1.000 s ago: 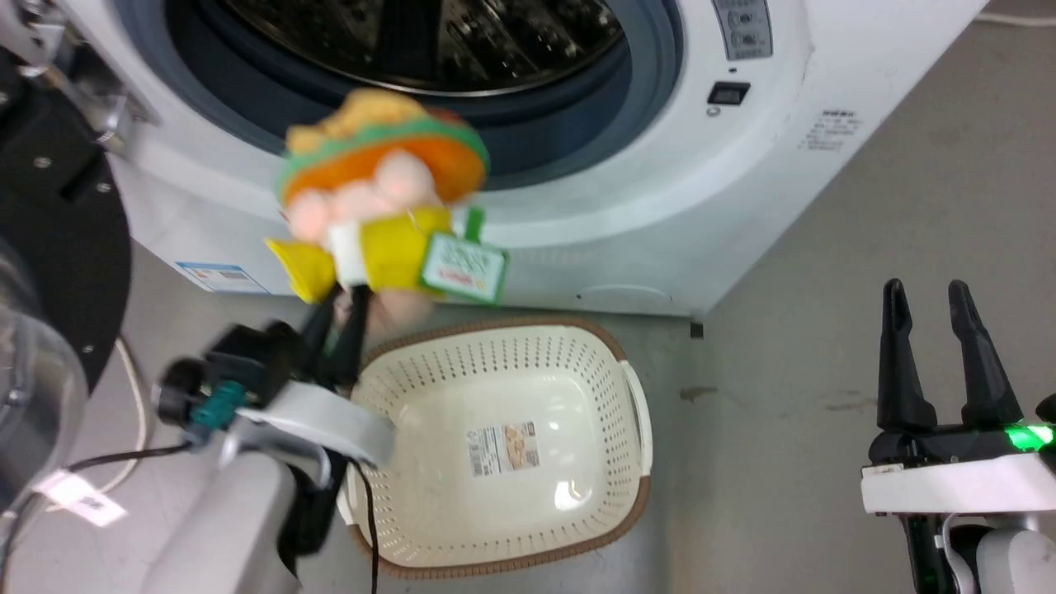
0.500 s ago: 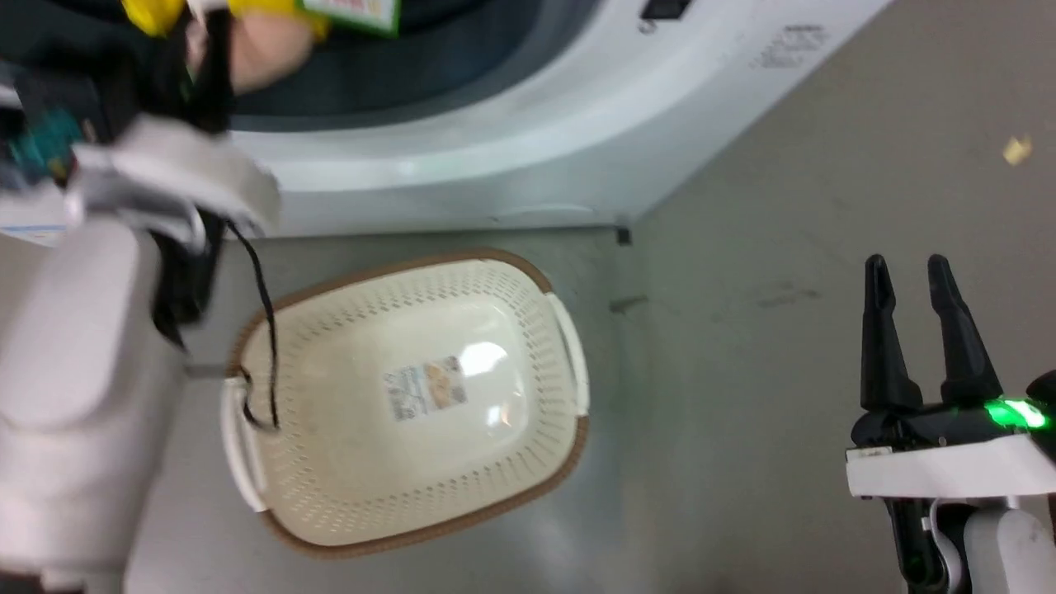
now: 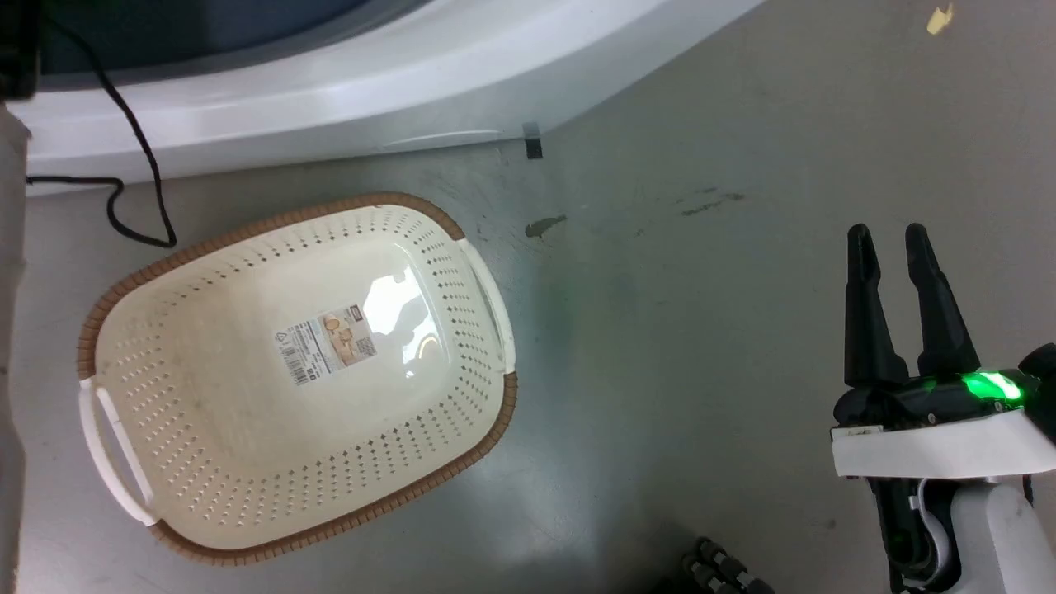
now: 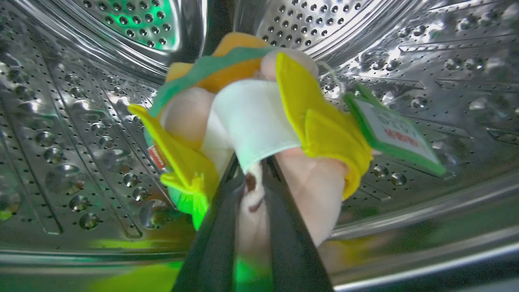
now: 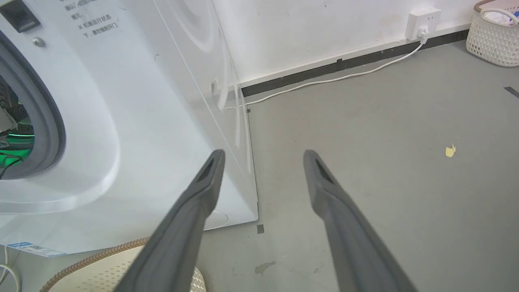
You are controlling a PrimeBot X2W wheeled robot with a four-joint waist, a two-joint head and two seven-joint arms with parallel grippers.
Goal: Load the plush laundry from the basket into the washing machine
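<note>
1. The plush laundry [image 4: 251, 121] is inside the washing machine's [image 4: 81, 121] perforated steel drum. It hangs clear of the drum wall with its orange-and-green hat pointing deeper in.
2. The left gripper [image 4: 253, 170] is clenched on the toy. Its two dark fingers pinch the white-and-pink fabric below the yellow clothing.
3. A green-bordered card tag [image 4: 393, 129] hangs off the toy's right side. It has red print that is too blurred to read. A small red label [image 4: 156, 156] sits on the toy's left edge and is also unreadable.
4. Green light reflects off the drum around the toy, and nothing lies between the toy and the drum wall.
5. In the head view the basket [image 3: 247, 487] stands on the grey floor [image 3: 701, 330], near the washer's white front. It holds nothing but the printed label [image 3: 326, 346] on its floor, whose text is too small to read.
6. A black cable [image 3: 124, 107] trails over the washer's lower front at the upper left.
7. The right gripper [image 3: 887, 235] hovers over the floor's right side with its fingers spread and nothing held, well apart from the basket.
8. The right wrist view shows small printed characters on the washer's front, which I cannot read.
9. It also shows a blue-and-white sticker [image 5: 28, 249], a wall socket [image 5: 423, 18] with a white cord [image 5: 324, 81], a yellow scrap [image 5: 450, 151] and a white woven basket [image 5: 492, 36].
</note>
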